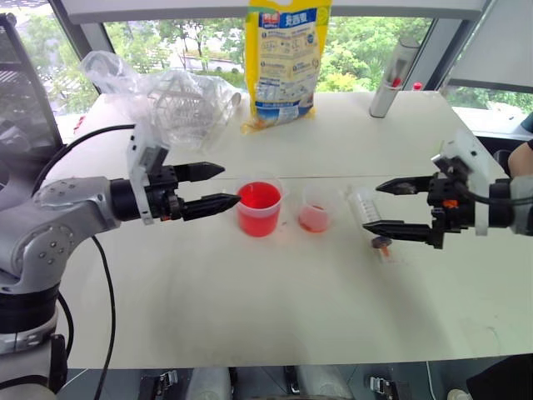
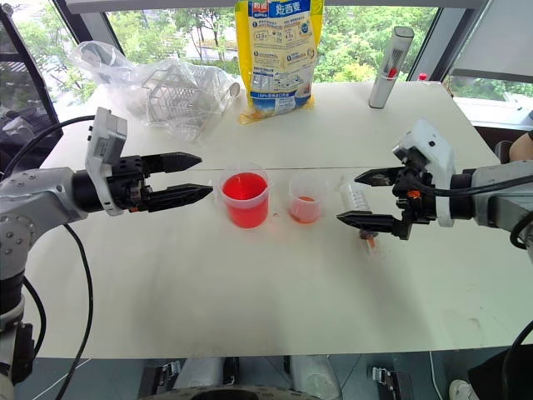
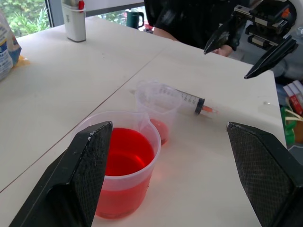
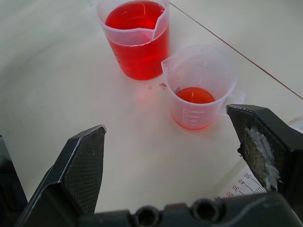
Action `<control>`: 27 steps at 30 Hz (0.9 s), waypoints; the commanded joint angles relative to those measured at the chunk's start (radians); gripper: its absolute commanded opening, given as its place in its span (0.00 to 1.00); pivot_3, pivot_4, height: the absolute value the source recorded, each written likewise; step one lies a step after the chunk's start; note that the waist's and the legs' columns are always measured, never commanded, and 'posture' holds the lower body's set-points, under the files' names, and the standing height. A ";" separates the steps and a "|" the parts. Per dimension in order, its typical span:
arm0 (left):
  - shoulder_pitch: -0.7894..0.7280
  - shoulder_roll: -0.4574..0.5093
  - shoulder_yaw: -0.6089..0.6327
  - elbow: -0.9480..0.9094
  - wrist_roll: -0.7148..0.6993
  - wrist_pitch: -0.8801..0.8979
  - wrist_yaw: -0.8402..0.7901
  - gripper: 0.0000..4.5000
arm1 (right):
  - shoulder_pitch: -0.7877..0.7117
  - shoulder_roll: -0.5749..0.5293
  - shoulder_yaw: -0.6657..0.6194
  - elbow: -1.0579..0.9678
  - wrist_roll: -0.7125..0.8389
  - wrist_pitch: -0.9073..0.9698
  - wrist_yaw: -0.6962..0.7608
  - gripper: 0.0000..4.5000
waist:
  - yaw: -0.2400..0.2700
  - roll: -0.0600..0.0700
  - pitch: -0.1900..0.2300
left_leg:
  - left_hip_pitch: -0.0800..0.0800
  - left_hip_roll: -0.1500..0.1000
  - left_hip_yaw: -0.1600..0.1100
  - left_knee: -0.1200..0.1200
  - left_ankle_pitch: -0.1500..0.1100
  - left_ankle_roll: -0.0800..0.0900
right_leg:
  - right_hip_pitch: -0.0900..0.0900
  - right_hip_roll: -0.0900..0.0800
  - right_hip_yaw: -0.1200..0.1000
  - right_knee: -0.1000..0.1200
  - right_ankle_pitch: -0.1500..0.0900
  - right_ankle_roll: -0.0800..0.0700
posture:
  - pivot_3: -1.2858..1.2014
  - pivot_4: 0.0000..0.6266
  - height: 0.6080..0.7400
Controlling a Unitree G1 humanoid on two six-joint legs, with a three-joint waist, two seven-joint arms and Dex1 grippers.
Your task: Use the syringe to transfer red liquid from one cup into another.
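Syringe [image 1: 369, 218] flat on table [image 1: 275, 308] — fingers [image 1: 398, 185] apart.

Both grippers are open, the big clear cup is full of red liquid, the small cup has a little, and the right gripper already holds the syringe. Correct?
Not quite: the large clear plastic syringe with the orange-red tip lies on the white table beside the small clear cup, below the open right gripper, as the left wrist view shows. The rest is right.

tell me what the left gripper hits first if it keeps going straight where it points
Probably the larger cup of red liquid: the left gripper stands open, pointing at its rim. Depth is uncertain, so it might pass just over it.
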 commanded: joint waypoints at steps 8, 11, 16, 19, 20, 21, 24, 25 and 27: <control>0.000 -0.003 0.023 -0.025 -0.002 -0.027 0.000 0.88 | -0.108 -0.033 0.092 0.064 -0.065 0.030 -0.048 0.99 | -0.002 0.000 0.000 | 0.000 0.000 0.000 0.000 0.000 0.000 | 0.000 0.000 0.001 0.000 0.000 0.000 | 0.52 0.24 1.00; 0.000 -0.011 0.019 -0.024 0.003 -0.036 0.001 0.88 | -0.246 -0.005 0.217 0.152 -0.121 0.120 -0.098 0.99 | -0.003 0.000 0.000 | 0.001 0.000 0.001 0.000 0.000 0.000 | 0.000 0.000 0.001 0.000 -0.001 -0.001 | 0.52 0.24 1.00; 0.014 -0.028 0.002 -0.029 0.028 -0.061 0.004 0.88 | -0.409 0.077 0.421 0.348 -0.265 0.154 -0.127 0.99 | -0.001 0.000 0.001 | 0.002 0.000 0.002 -0.001 0.000 0.000 | 0.000 0.000 0.002 0.000 -0.002 -0.003 | 0.52 0.24 1.00; 0.031 -0.035 0.001 -0.039 0.041 -0.077 0.005 0.88 | -0.478 0.132 0.526 0.507 -0.356 0.146 -0.124 0.99 | -0.001 0.000 0.001 | 0.001 0.000 0.002 -0.001 0.000 0.000 | -0.001 0.000 0.002 -0.001 -0.002 -0.003 | 0.52 0.24 1.00; 0.038 -0.036 0.001 -0.044 0.048 -0.083 0.007 0.88 | -0.500 0.154 0.551 0.564 -0.383 0.142 -0.124 0.99 | 0.000 0.000 0.001 | 0.000 0.000 0.002 -0.001 0.000 0.000 | -0.001 0.000 0.002 -0.001 -0.002 -0.003 | 0.52 0.24 1.00; 0.047 -0.037 0.001 -0.051 0.060 -0.093 0.009 0.88 | -0.532 0.185 0.571 0.634 -0.404 0.161 -0.130 0.99 | -0.001 0.000 0.001 | -0.001 0.000 0.002 -0.001 0.000 0.000 | -0.002 0.000 0.002 -0.001 -0.001 -0.003 | 0.52 0.24 1.00; 0.063 -0.043 0.005 -0.064 0.070 -0.103 0.017 0.88 | -0.609 0.255 0.600 0.786 -0.440 0.223 -0.131 0.99 | -0.002 0.000 0.001 | -0.004 0.000 0.002 0.000 0.000 0.000 | -0.005 0.000 0.002 -0.001 0.000 -0.001 | 0.52 0.24 1.00; 0.068 -0.045 0.010 -0.068 0.068 -0.102 0.020 0.88 | -0.628 0.275 0.605 0.825 -0.452 0.231 -0.131 0.99 | -0.002 0.000 0.001 | -0.005 0.000 0.003 0.000 0.000 0.000 | -0.006 0.000 0.002 -0.001 0.000 -0.001 | 0.52 0.24 1.00; 0.077 -0.046 0.016 -0.076 0.067 -0.102 0.026 0.88 | -0.660 0.309 0.614 0.892 -0.473 0.243 -0.130 0.99 | -0.001 0.000 0.000 | -0.007 0.000 0.002 0.000 0.000 0.000 | -0.008 0.000 0.001 0.000 0.000 -0.001 | 0.52 0.24 1.00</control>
